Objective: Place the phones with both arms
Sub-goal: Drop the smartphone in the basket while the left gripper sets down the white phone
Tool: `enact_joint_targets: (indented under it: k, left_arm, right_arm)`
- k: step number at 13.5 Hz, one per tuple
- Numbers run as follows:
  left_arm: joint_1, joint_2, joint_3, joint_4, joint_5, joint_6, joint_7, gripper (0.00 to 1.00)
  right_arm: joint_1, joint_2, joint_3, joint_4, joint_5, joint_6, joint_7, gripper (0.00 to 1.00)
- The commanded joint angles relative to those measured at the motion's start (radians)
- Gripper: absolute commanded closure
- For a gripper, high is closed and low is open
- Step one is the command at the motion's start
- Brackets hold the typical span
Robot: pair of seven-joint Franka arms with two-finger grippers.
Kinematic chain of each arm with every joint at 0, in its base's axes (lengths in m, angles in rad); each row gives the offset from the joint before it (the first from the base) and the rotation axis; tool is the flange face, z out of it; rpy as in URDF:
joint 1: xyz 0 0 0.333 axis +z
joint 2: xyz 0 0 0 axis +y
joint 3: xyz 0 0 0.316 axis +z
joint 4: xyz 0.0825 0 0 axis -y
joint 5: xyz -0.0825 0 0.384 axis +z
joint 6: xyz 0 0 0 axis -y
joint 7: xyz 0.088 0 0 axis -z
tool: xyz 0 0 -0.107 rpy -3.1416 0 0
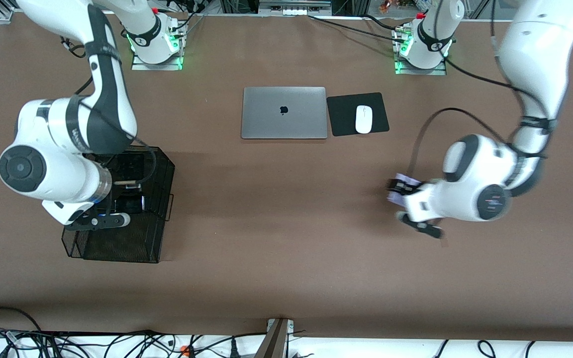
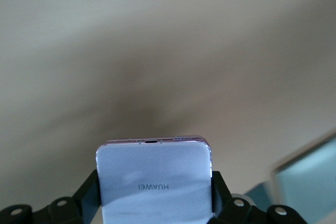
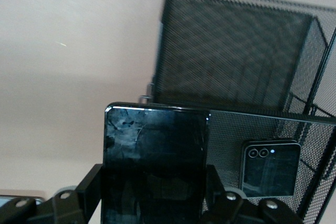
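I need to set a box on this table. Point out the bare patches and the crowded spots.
Widest bare stretch: between the black mesh organizer and the left gripper, nearer the front camera than the laptop. Crowded: the organizer, where the right gripper holds the long black phone beside the black flip phone; also the laptop, mouse pad and mouse.

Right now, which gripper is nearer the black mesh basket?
Right. The right gripper holds the long black phone over the mesh basket; the left gripper holds the lavender-white phone toward the left arm's end.
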Motion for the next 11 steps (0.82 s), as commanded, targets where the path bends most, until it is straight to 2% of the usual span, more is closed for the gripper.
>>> enact_joint_targets:
  k: [1,3,5,6,7,8,9,11]
  left_arm:
    - [-0.161,0.09,0.013,0.025,-0.063,0.206,-0.026,0.77]
    - [-0.27,0.151,0.019,0.025,-0.051,0.399,-0.132,0.82]
    - [-0.386,0.196,0.072,0.035,-0.053,0.506,-0.293,0.82]
    - [-0.449,0.21,0.099,0.044,-0.059,0.55,-0.392,0.79]
    - [-0.492,0.216,0.111,0.048,-0.06,0.572,-0.521,0.68]
    - [-0.508,0.214,0.114,0.048,-0.054,0.577,-0.598,0.28]
    - [-0.502,0.205,0.114,0.048,-0.05,0.575,-0.606,0.0]
    - [-0.453,0.161,0.111,0.038,-0.045,0.56,-0.609,0.0]
  right_arm:
    - [0.006,-0.038,0.001,-0.111,0.014,0.056,-0.019,1.0]
    - [0.006,-0.089,0.0,-0.231,0.011,0.139,-0.042,1.0]
    - [0.006,-0.132,0.0,-0.343,0.006,0.243,-0.051,1.0]
    - [0.006,-0.132,0.0,-0.363,0.009,0.263,-0.057,1.0]
    - [0.006,-0.13,0.001,-0.377,0.011,0.28,-0.057,1.0]
    - [0.006,-0.127,0.001,-0.378,0.011,0.291,-0.057,1.0]
    - [0.006,-0.124,0.001,-0.377,0.014,0.293,-0.057,1.0]
    - [0.008,-0.121,0.003,-0.38,0.014,0.29,-0.054,1.0]
